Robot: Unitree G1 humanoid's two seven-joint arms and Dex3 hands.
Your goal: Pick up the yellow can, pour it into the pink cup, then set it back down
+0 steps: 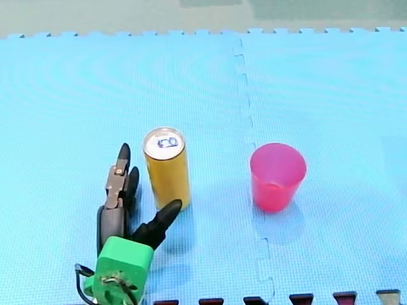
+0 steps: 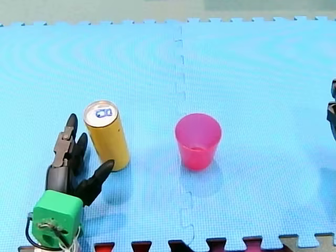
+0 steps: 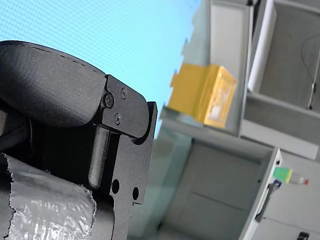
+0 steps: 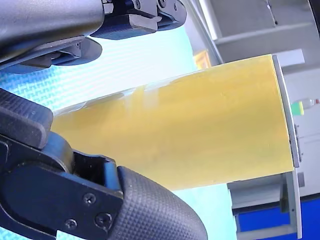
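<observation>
1. Two of my fingers (image 1: pixel 118 181) stand just left of the yellow can (image 1: pixel 168 175) with a gap between them and its wall. My thumb (image 1: pixel 162 219) reaches under and in front, its tip at the can's base. So my left hand (image 1: pixel 114 219) brackets the can with the fingers apart and nothing is clamped yet.
2. The yellow can stands upright on the blue foam mat (image 1: pixel 318 95), and the second wrist view shows its side lying between my fingers and thumb. I judge it a thin metal shell: smooth, a little slippery, and easy to dent if I squeeze hard. I cannot tell how full it is, so I should expect some weight and sloshing. It is tall and narrow, so a push low down could tip it before I close.
3. The best hold, I think, is around the middle of the body. My fingers would press one side and my thumb the opposite, firmly enough that it won't slide when tilted.
4. Right of the can, apart from it, the pink cup (image 1: pixel 277 178) stands upright with its mouth open. It looks like light plastic, so a knock from the can's rim could shift it.
5. Far right of the can, past the cup, my right hand (image 2: pixel 332 113) sits at the mat's edge. I cannot tell its state.
</observation>
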